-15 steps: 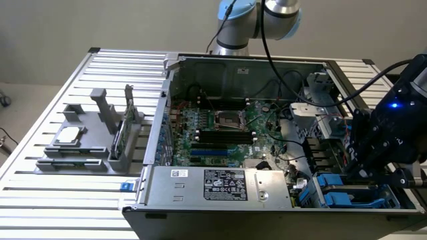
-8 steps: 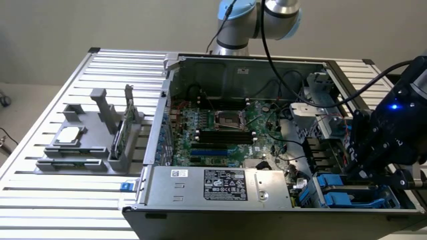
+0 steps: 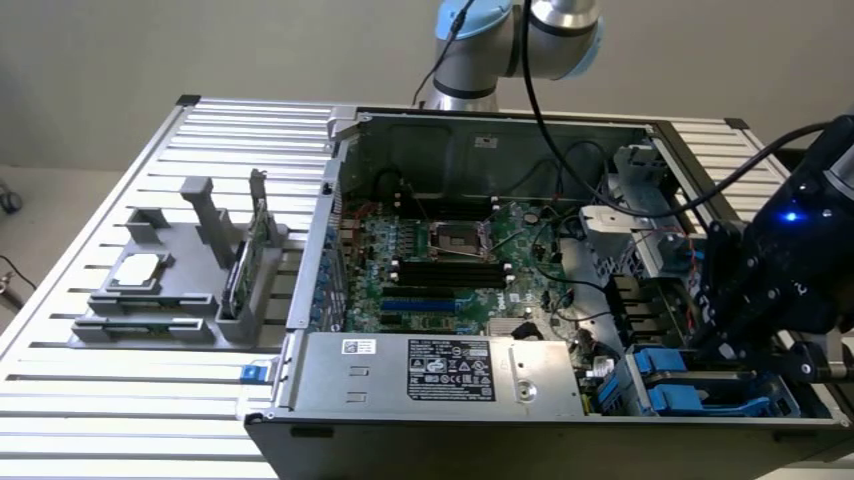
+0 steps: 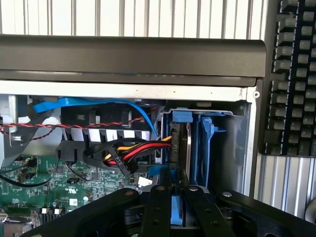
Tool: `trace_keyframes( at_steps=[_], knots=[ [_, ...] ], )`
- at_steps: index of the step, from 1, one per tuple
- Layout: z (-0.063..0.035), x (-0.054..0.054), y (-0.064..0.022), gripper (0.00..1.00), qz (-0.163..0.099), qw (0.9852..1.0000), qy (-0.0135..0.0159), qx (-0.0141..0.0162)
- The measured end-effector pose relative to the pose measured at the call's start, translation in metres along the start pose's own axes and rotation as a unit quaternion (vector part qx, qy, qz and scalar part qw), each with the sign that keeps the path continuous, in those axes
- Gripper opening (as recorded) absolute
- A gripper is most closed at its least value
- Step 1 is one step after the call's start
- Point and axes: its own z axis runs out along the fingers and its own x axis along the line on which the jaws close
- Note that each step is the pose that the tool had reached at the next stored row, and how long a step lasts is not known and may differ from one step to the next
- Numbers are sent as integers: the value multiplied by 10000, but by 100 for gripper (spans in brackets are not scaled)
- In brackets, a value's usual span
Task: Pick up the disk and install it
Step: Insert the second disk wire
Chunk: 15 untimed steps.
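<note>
Open tower computer case (image 3: 467,120) lies on its side on a slatted metal tabletop (image 3: 120,400), side panel off, interior exposed. Inside it: green motherboard (image 3: 441,265) with black memory slots and a central processor socket; silver power supply box (image 3: 434,372) with a white-and-black label along the near edge; loose black cables crossing toward the exterior view's right. At the case's near corner on the exterior view's right sits the drive bay (image 3: 694,385), holding bright blue plastic carrier parts. The tool (image 3: 761,345), black, with a blue light on the body above it, hangs right over this bay. In the wrist view the tool (image 4: 173,210) has its two black fingers (image 4: 157,207) drawn close, clamped on a blue plastic strip that belongs to the disk (image 4: 174,205); the disk's blue rails (image 4: 205,148) stand upright in the bay slot ahead, a thin silver edge showing between them. How far the disk is seated cannot be told. Beside the bay, a bundle of red, yellow and black power wires (image 4: 131,155) and a flat blue data cable (image 4: 98,106) run across the case. On the tabletop at the exterior view's left, right beside the case, a grey parts holder (image 3: 174,290) carries a small square silver chip (image 3: 138,270) in its flat recess and a green circuit card (image 3: 240,270) standing on edge in a slot. A dark keyboard (image 4: 294,74) lies outside the case wall in the wrist view.
</note>
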Motion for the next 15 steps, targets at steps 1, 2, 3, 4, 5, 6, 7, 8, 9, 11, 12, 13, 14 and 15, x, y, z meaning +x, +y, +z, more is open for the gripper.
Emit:
trace_keyframes(
  at_steps=[1,2,3,4,5,6,7,8,9,11,12,13,14,15],
  knots=[
    [-1,-3,0,16,1,10000,0,0],
    [-1,-5,0,16,3,10000,2,0],
    [-1,-6,0,16,4,10000,4,0],
    [-1,-7,0,16,4,10000,9,0],
    [-1,-8,0,16,5,10000,13,0],
    [0,-11,0,16,5,10000,19,-1],
    [0,-14,0,16,5,10000,25,-1],
    [1,-18,0,16,5,10000,30,-1],
    [1,-21,0,16,5,10000,36,-1],
    [2,-26,0,16,5,10000,45,-1],
    [2,-28,0,16,5,10000,50,-1],
    [2,-29,0,16,5,10000,57,-1],
    [2,-30,-1,16,5,10000,64,-1],
    [4,-31,-1,16,6,10000,73,-1]
  ],
)
